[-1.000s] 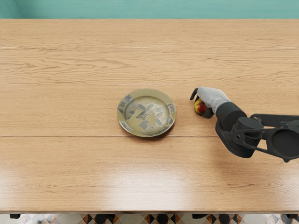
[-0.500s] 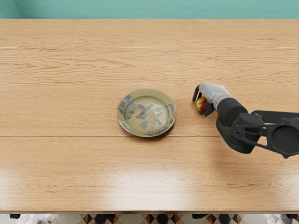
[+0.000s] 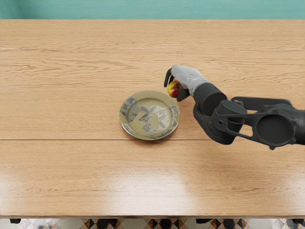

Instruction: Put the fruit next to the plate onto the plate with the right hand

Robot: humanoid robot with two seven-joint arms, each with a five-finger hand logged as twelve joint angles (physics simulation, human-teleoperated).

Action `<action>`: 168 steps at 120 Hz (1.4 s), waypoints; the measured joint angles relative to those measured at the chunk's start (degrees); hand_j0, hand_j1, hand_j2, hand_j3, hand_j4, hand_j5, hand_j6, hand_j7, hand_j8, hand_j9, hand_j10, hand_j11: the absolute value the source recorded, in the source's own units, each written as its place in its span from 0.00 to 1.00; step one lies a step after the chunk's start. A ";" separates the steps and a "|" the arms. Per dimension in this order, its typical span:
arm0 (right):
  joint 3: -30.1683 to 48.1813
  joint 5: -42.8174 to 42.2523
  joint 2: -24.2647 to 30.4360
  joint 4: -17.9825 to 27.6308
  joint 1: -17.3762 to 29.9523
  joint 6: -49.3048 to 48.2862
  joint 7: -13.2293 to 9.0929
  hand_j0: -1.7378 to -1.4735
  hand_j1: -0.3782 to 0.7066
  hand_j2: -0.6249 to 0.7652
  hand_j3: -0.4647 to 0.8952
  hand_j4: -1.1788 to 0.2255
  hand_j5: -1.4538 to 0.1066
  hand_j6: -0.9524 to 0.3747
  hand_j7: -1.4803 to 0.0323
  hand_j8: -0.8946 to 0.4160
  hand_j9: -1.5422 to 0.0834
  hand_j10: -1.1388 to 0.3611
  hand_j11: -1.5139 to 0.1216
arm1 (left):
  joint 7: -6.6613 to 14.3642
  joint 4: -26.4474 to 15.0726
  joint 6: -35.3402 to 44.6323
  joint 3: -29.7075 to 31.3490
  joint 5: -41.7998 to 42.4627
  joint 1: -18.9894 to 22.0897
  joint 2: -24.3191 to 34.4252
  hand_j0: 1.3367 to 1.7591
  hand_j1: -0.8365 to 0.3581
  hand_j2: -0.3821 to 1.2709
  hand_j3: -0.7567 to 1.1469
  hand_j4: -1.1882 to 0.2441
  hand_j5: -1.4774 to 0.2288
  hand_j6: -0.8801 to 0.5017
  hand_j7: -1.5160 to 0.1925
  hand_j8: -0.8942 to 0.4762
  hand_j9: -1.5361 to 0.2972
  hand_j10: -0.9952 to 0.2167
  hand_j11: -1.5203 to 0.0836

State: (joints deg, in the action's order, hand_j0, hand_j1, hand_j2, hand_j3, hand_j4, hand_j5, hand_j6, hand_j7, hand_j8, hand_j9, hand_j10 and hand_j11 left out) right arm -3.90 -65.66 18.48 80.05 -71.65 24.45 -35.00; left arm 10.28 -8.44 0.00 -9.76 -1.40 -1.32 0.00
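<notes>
Grained wooden table (image 3: pixel 71 62) — teal wall (image 3: pixel 143 8) behind
Right hand (image 3: pixel 187 79) fingers clasp a round red-yellow fruit (image 3: pixel 174 89) by the patterned round plate (image 3: pixel 123 114).

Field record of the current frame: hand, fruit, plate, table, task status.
right robot hand: shut on the fruit, arm entering from the right
fruit: red-yellow, in the hand's grip, beside the plate's far right rim in the picture
plate: patterned, round, mid-table
table: light wood
task status: fruit not yet on the plate
</notes>
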 joint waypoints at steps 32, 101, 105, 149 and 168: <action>0.25 0.00 -4.43 2.43 1.18 0.04 0.01 0.30 0.60 0.63 0.34 0.38 0.34 0.39 0.40 0.39 0.39 0.35 0.37 | 0.00 0.00 0.00 0.00 0.00 0.00 0.00 0.76 0.99 0.23 0.40 0.83 0.87 0.64 0.89 0.65 0.84 0.82 0.95; 1.04 1.60 -6.67 0.88 3.99 0.07 0.00 0.30 0.30 0.52 0.34 0.62 0.66 0.55 0.71 0.54 0.69 0.56 0.66 | 0.00 0.00 0.00 0.00 0.00 0.00 0.00 0.76 0.99 0.23 0.40 0.83 0.87 0.64 0.89 0.65 0.84 0.82 0.95; 2.22 2.05 -6.23 1.82 3.99 -0.03 0.00 0.30 0.26 0.51 0.34 0.65 0.70 0.58 0.75 0.56 0.73 0.59 0.70 | 0.00 0.00 0.00 0.00 0.00 0.00 0.00 0.76 0.99 0.23 0.40 0.83 0.87 0.64 0.89 0.65 0.84 0.82 0.95; 37.79 41.99 25.77 8.84 11.82 -46.45 0.00 0.30 0.07 0.46 0.34 0.81 0.89 0.69 0.94 0.66 0.91 0.73 0.89 | 0.00 0.00 0.00 0.00 0.00 0.00 0.00 0.76 0.99 0.23 0.40 0.83 0.87 0.64 0.89 0.65 0.84 0.82 0.95; 41.86 54.60 33.32 5.73 15.08 -56.62 0.00 0.30 0.04 0.45 0.34 0.82 0.91 0.71 0.96 0.67 0.93 0.75 0.91 | 0.00 0.00 0.00 -0.01 0.00 0.00 0.00 0.76 0.99 0.23 0.40 0.83 0.87 0.64 0.89 0.65 0.84 0.82 0.95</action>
State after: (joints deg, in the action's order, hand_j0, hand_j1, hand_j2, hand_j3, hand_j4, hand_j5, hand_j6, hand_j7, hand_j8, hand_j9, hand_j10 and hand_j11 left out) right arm 37.96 -11.06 51.81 85.78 -56.56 -32.17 -35.00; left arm 10.28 -8.44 0.00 -9.77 -1.41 -1.32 0.00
